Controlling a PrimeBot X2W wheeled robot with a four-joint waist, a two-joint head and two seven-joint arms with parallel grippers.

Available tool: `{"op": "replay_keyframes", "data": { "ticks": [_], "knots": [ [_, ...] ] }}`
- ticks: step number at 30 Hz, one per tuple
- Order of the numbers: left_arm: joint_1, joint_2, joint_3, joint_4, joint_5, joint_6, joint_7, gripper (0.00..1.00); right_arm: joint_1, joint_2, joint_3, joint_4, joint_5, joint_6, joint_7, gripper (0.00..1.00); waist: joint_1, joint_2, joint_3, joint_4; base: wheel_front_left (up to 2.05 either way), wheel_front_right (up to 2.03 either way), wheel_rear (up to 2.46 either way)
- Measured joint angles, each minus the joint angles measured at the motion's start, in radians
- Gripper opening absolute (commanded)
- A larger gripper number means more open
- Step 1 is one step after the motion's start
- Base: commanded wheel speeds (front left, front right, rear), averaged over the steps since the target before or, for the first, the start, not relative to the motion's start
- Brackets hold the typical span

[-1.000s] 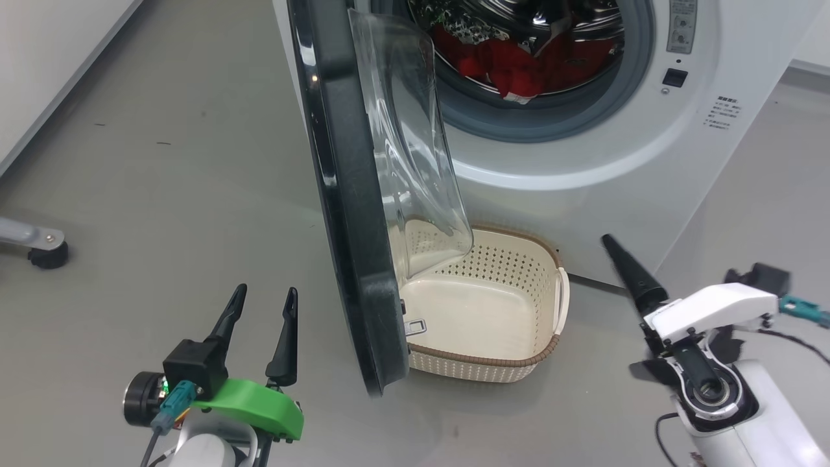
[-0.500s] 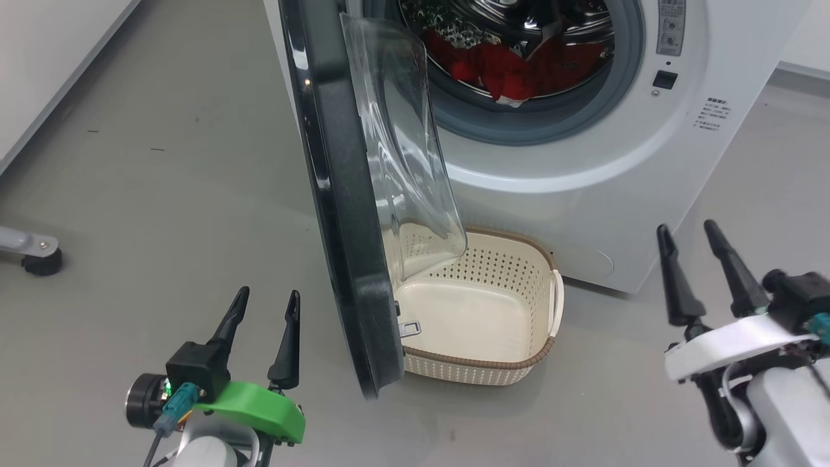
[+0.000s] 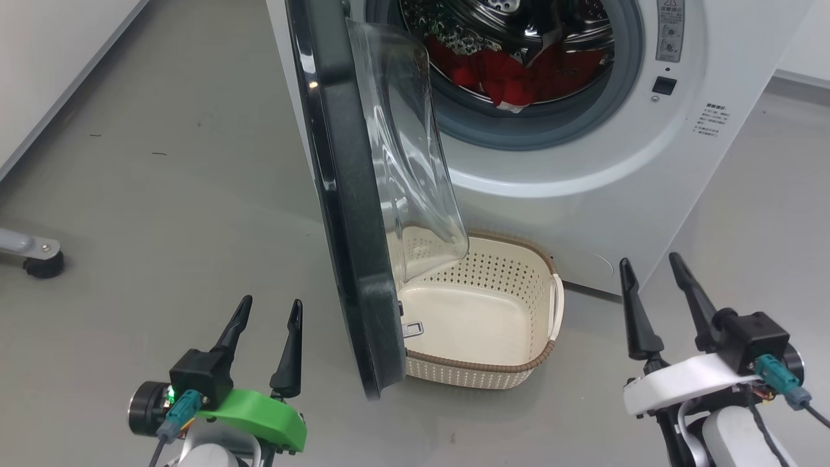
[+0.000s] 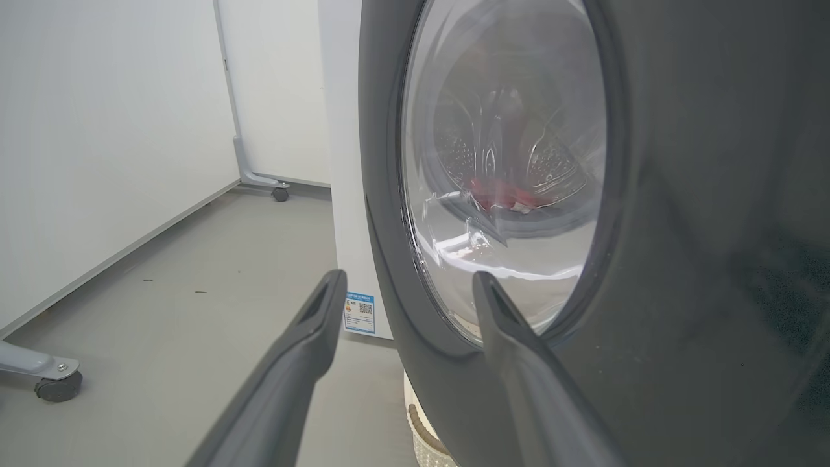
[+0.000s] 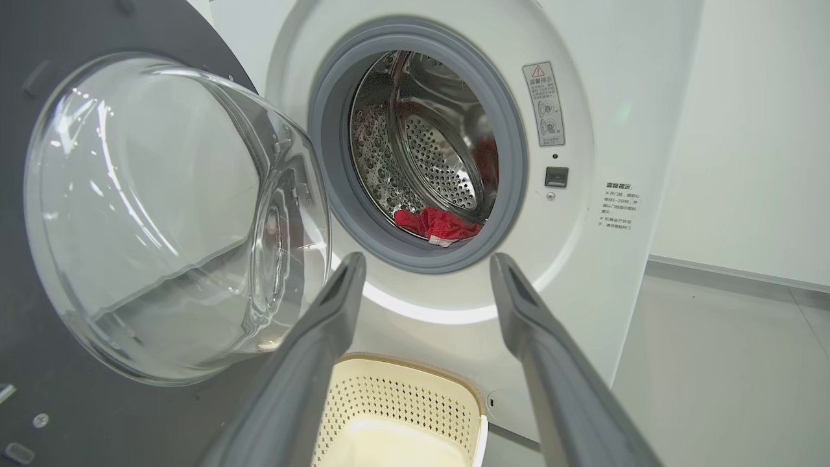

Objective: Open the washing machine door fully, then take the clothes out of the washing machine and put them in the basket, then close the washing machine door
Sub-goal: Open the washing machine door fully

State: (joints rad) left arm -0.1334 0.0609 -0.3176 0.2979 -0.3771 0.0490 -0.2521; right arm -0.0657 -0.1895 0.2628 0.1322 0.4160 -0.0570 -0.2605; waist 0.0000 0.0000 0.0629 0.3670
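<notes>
grey castor foot [image 3: 42,263] far left. left gripper [image 3: 271,301], fingers spread and empty, near the round glossy black washing machine door [image 3: 350,214], which half-screens the cream perforated plastic basket [image 3: 519,272]. bright red clothes [image 3: 512,74] lie in the drum of the big white washing machine [image 3: 583,194]. right gripper [image 3: 650,259], fingers released, now sits lower, further left.

— What's the floor [image 3: 162,162] like?
— Smooth grey, with a few dark specks.
— And the walls?
— A white wall [image 3: 39,58] on the left. A grey wheeled leg [image 3: 43,261] stands near it.
</notes>
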Motion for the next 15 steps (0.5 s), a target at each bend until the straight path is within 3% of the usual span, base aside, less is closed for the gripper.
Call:
{"op": "replay_keyframes", "data": {
  "ticks": [15],
  "knots": [
    [0.001,0.000,-0.006,0.000,0.000,0.000,0.000,1.00,0.050,0.065,-0.023,0.025,-0.095,-0.007,0.000,1.00,0.0000,0.0000,0.002,0.004,0.00,0.00,0.00]
  ]
}}
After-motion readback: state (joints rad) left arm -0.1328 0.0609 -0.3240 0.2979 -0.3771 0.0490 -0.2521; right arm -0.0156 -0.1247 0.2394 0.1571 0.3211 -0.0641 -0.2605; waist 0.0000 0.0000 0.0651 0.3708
